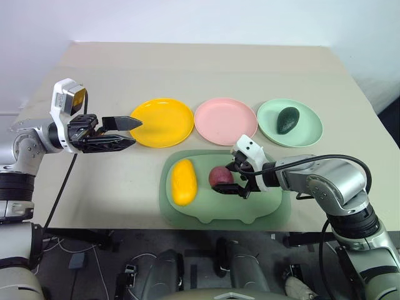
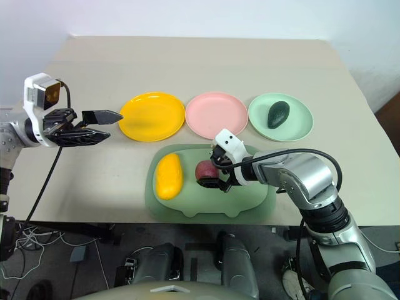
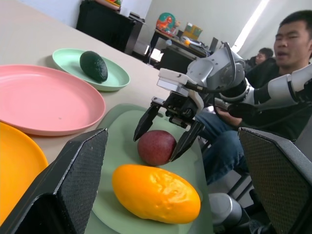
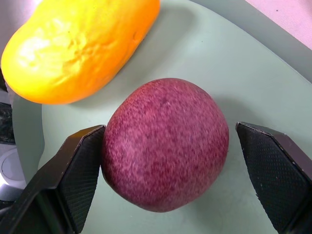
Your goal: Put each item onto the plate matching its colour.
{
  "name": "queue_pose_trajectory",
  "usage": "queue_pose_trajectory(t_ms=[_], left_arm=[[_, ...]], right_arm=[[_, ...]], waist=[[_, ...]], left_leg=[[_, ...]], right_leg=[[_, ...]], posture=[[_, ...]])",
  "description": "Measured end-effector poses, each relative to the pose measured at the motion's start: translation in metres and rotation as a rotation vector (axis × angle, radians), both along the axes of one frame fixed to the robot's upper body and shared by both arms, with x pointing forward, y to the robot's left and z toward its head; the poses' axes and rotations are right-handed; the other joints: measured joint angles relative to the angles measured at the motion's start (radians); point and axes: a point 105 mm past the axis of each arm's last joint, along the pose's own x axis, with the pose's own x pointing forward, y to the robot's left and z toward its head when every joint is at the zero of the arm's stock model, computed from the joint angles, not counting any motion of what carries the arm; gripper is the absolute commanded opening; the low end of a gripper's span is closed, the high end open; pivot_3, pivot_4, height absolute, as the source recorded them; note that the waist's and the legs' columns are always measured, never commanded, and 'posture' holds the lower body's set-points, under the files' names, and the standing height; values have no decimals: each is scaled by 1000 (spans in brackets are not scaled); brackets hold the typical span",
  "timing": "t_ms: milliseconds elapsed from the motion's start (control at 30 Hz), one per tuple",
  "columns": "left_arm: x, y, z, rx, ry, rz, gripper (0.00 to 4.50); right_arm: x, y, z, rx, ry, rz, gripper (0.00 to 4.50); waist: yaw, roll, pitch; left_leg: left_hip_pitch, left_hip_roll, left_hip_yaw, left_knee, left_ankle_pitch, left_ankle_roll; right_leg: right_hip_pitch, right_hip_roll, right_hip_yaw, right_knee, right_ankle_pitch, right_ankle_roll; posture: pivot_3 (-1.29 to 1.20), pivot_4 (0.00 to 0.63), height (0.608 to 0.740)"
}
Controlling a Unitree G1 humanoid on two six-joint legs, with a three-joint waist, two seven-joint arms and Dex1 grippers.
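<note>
Left gripper (image 1: 132, 132): hanging level above the table's (image 1: 125, 69) left side, pointing across toward the yellow plate (image 1: 162, 122) — jaws standing wide, holding nothing.
Yellow plate: sitting leftmost in the row of three, nothing lying on it.
Mango (image 1: 184, 182): lying on the left half of the green board (image 1: 206, 212), which is sitting at the near edge in front of the plates.
Pink plate (image 1: 225, 121): sitting in the middle of the row, bare.
Red-purple fruit (image 1: 220, 177): resting on the board just right of the mango, apart from it.
Right gripper (image 1: 230, 179): tilting down over the board, its spread fingers (image 4: 80, 170) straddling the red-purple fruit — one finger looking to be touching the skin, the other standing clear.
Light green plate (image 1: 309, 134): sitting at the right end of the row.
Avocado (image 1: 288, 120): lying on the light green plate.
Person (image 3: 287, 63): sitting beyond the table.
</note>
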Motion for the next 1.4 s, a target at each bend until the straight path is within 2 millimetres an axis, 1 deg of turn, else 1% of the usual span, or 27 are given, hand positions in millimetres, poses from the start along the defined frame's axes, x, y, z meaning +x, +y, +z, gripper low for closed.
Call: queue_pose_trajectory(t_ms=[133, 167, 200, 233, 300, 333, 367, 467, 767, 800, 867, 900, 933, 1000, 1033, 1067, 1133, 1167, 1200, 1267, 1367, 1400], left_arm=[[0, 0, 0, 1, 1, 0, 4500], [0, 0, 0, 0, 1, 0, 4500], [0, 0, 0, 0, 2, 1, 4500], [0, 0, 0, 0, 2, 2, 4500], [0, 0, 0, 0, 0, 1, 4500], [0, 0, 0, 0, -1, 1, 4500], [0, 0, 0, 0, -1, 1, 4500], [0, 0, 0, 0, -1, 1, 4500], [0, 0, 0, 0, 0, 1, 4500], [0, 0, 0, 0, -1, 1, 4500], [0, 0, 0, 0, -1, 1, 4500], [0, 0, 0, 0, -1, 1, 4500], [0, 0, 0, 0, 0, 1, 4500], [0, 0, 0, 0, 0, 2, 4500], [1, 0, 0, -1, 0, 2, 4500], [1, 0, 1, -1, -2, 0, 4500], [1, 0, 1, -1, -2, 1, 4500], [1, 0, 1, -2, -1, 1, 4500], [1, 0, 1, -2, -1, 1, 4500], [1, 0, 1, -1, -3, -1, 4500], [0, -1, 1, 0, -3, -3, 4500], [0, -1, 1, 0, -3, -3, 4500]], right_arm=[[-5, 8, 6, 84, 52, 8, 4482], [-5, 7, 6, 83, 57, 8, 4482], [-4, 6, 5, 76, 54, 2, 4103], [-4, 5, 6, 74, 51, -3, 3923], [-3, 5, 7, 79, 50, -6, 3200], [-3, 4, 7, 80, 51, -10, 2952], [-3, 3, 7, 78, 50, -15, 2843], [-1, 0, 8, 69, 40, -22, 2828], [0, 1, 8, 63, 29, -16, 2828], [4, 0, 11, 66, 32, -23, 2828], [16, -4, 24, 89, 10, -55, 2828], [24, -7, 36, 119, -6, -76, 2828], [34, -10, 53, 151, -44, -100, 2828], [45, -14, 79, 203, -106, -132, 2828], [54, -16, 88, 241, -123, -163, 2828], [60, -18, 92, 256, -132, -191, 2828], [74, -26, 87, 249, -139, -262, 2828], [84, -32, 80, 247, -129, -319, 2828], [90, -34, 74, 246, -121, -348, 2828], [102, -37, 64, 233, -127, -401, 2828], [119, -40, 47, 158, -186, -453, 2828], [121, -39, 45, 157, -185, -456, 2828]], waist=[[1, 0, 0], [1, 0, 0], [2, 0, 0], [2, 0, 0], [1, 0, 0], [1, 0, 0], [0, 0, 0], [0, 0, 0], [0, 0, 0], [-1, 0, 0], [-1, 0, 0], [-1, 0, 0], [-1, 1, 0], [0, 0, 0], [-1, 0, 0], [0, 0, 0], [0, 0, 0], [0, 0, 0], [-1, 1, 0], [-3, 1, 0], [-6, 1, 0], [-6, 1, 0]], left_leg=[[0, 0, 0, 0, 1, -1], [0, 0, 0, 0, 0, -1], [0, 0, 0, 0, 0, 0], [0, 0, 0, 0, 0, 0], [0, 0, 0, 0, 0, 0], [0, 0, 0, 0, 0, 0], [0, 0, 0, 0, 0, 0], [0, 0, 0, 0, 0, 0], [0, 0, 0, 0, 0, 0], [0, 0, 0, 0, 0, 0], [0, 0, 0, 0, 0, 0], [0, 0, 0, 0, 0, 0], [0, 0, 0, 0, 0, 0], [0, 0, 0, 0, 0, 0], [0, 0, 0, 0, 0, 0], [0, 0, 0, 0, 0, -1], [0, 0, 0, 0, 0, -1], [0, 0, 1, 0, 0, -1], [0, 0, 1, 0, 1, -1], [0, 0, 1, 0, 1, -2], [0, 0, 1, -1, 1, -2], [-1, 0, 1, -1, 2, -3]], right_leg=[[0, 0, 0, 0, 0, 0], [0, 0, 0, 0, 0, 0], [0, 0, 0, 0, 0, 0], [0, 0, 0, 0, 0, 0], [0, 0, 0, 0, 0, 0], [0, 0, 0, 0, 0, 0], [0, 0, 0, 0, 0, 0], [0, 0, 0, 0, 0, 0], [0, 0, 0, 0, 0, 0], [0, 0, 0, 0, 0, 0], [0, 0, 0, 0, 0, 0], [0, 0, 0, 0, 0, 0], [0, 0, 0, 0, 0, 0], [0, 0, 0, 0, 0, 0], [0, 0, 0, 0, 0, 0], [0, 0, 0, 0, 0, 0], [0, 0, 0, 0, 0, 0], [0, 0, 0, 0, 0, 0], [0, 0, 0, 0, 0, 0], [0, 0, 0, 1, 0, 0], [-1, 0, 0, 1, 0, 0], [-1, 0, 0, 1, 0, 0]], posture=[[0, 150, 740], [0, 150, 740], [0, 150, 740], [0, 150, 740], [0, 150, 740], [0, 150, 740], [0, 150, 740], [0, 150, 740], [0, 150, 740], [0, 150, 740], [0, 150, 740], [0, 150, 740], [0, 150, 740], [0, 150, 740], [0, 150, 740], [0, 150, 740], [0, 150, 740], [0, 150, 740], [0, 150, 740], [0, 150, 740], [0, 150, 740], [0, 150, 740]])
